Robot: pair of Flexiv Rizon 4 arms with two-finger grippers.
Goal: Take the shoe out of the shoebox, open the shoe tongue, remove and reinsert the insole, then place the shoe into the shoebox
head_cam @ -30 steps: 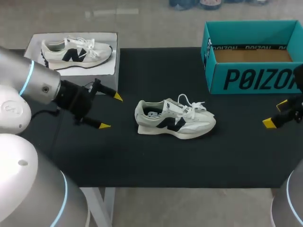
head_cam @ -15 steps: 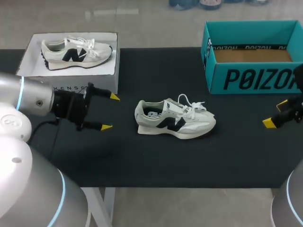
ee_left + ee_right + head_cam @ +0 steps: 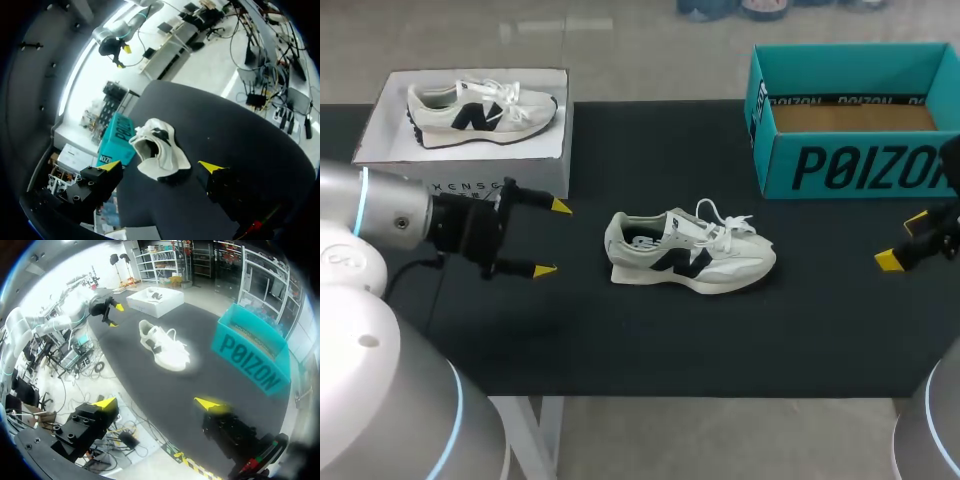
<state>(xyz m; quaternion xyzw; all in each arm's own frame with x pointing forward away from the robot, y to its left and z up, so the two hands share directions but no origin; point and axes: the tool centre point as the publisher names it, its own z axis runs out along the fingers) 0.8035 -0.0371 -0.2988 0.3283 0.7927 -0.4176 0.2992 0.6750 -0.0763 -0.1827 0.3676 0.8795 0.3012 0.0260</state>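
A white and grey sneaker (image 3: 690,252) with a dark side logo and loose white laces lies on its sole mid-table, toe to the right. The open teal shoebox (image 3: 850,165) stands at the back right and looks empty. My left gripper (image 3: 552,237) hovers open to the left of the shoe's heel, holding nothing. My right gripper (image 3: 903,240) hangs open at the right edge, in front of the teal box. In the left wrist view the sneaker (image 3: 159,150) lies ahead of the open left gripper (image 3: 160,166). In the right wrist view the sneaker (image 3: 165,347) is far ahead of the open right gripper (image 3: 156,403).
A white box (image 3: 380,150) at the back left carries a second, similar sneaker (image 3: 480,110) on top. The black table top (image 3: 650,340) runs bare in front of the shoe to the front edge. The teal box (image 3: 250,365) sits beside the sneaker in the right wrist view.
My left arm has drawn back a little to the left and lowered, its gripper staying open beside the shoe's heel. The shoe and the right arm have not moved.
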